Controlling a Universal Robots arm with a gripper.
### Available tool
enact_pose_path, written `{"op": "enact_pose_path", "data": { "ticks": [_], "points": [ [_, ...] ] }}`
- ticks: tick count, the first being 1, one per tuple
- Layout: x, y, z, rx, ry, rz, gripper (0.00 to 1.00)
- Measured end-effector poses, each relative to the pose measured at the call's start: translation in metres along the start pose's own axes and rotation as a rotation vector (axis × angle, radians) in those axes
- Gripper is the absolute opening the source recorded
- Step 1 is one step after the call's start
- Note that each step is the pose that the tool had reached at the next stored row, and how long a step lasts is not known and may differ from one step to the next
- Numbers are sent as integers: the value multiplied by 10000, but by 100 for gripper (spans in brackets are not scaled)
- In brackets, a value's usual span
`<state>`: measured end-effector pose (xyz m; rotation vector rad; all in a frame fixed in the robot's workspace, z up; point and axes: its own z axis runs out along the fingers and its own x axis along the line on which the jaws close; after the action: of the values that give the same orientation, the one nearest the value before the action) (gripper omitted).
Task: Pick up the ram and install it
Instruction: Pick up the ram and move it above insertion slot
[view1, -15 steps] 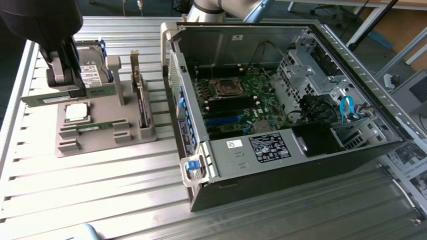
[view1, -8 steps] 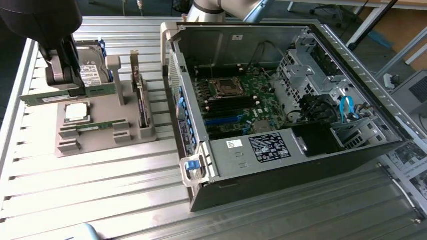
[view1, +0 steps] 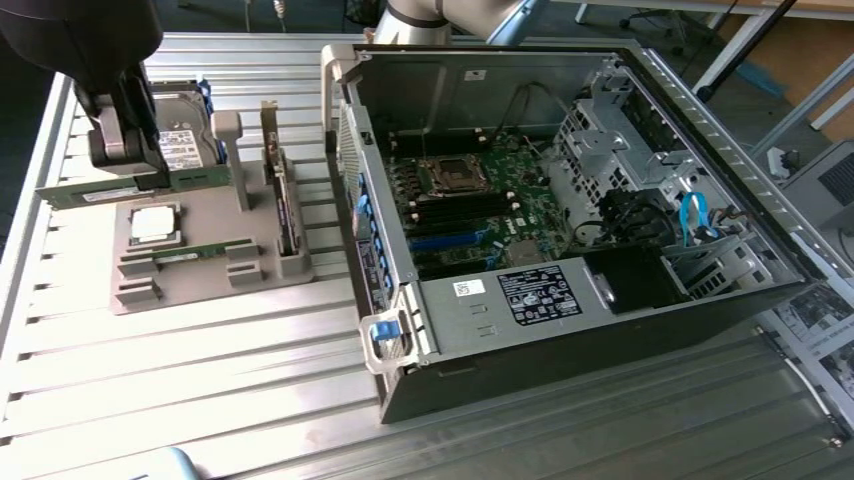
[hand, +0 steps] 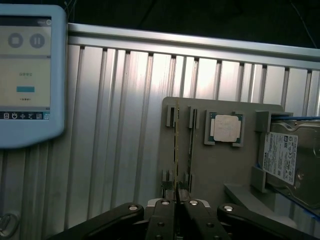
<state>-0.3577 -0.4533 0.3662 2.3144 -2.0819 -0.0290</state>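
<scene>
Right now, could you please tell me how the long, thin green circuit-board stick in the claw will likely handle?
The long, thin green circuit-board stick is probably stiff and light: it sticks out level past the claw without sagging. Gripped across its thin faces, it might pivot if bumped. As a bare, thin board, it is likely fragile.

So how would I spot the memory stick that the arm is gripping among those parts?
Find the open computer case, then look to the exterior view's left at the grey holder on the table. At its edge the gripper is shut on the ram: a long, thin green strip with a white label, unlike the square silver chip and the boxy hard drive beside it.
</scene>
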Motion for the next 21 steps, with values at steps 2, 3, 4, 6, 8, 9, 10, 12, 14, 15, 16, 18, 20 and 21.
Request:
{"op": "enact_pose_path", "data": {
  "ticks": [2, 3, 4, 6, 8, 9, 10, 12, 14, 15, 16, 18, 20, 21],
  "points": [
    [0, 0, -9, 1, -1, 0, 13],
    [0, 1, -13, 1, 0, 0, 13],
    [0, 1, -17, 0, 0, 0, 13],
    [0, 1, -24, 0, 0, 1, 13],
    [0, 1, -30, 1, 0, 0, 13],
    [0, 1, -35, 1, 1, 0, 13],
    [-1, 2, -47, 0, 4, 1, 13],
    [-1, 2, -55, -2, 7, 1, 13],
    [-1, 2, -67, -1, 8, 1, 13],
    [-1, 4, -121, -2, 13, 1, 13],
    [-1, 4, -128, -1, 13, 1, 13],
    [-1, 5, -141, -1, 14, 1, 13],
    [-1, 5, -158, -1, 14, 1, 13],
    [0, 5, -163, -1, 14, 1, 13]
  ]
}}
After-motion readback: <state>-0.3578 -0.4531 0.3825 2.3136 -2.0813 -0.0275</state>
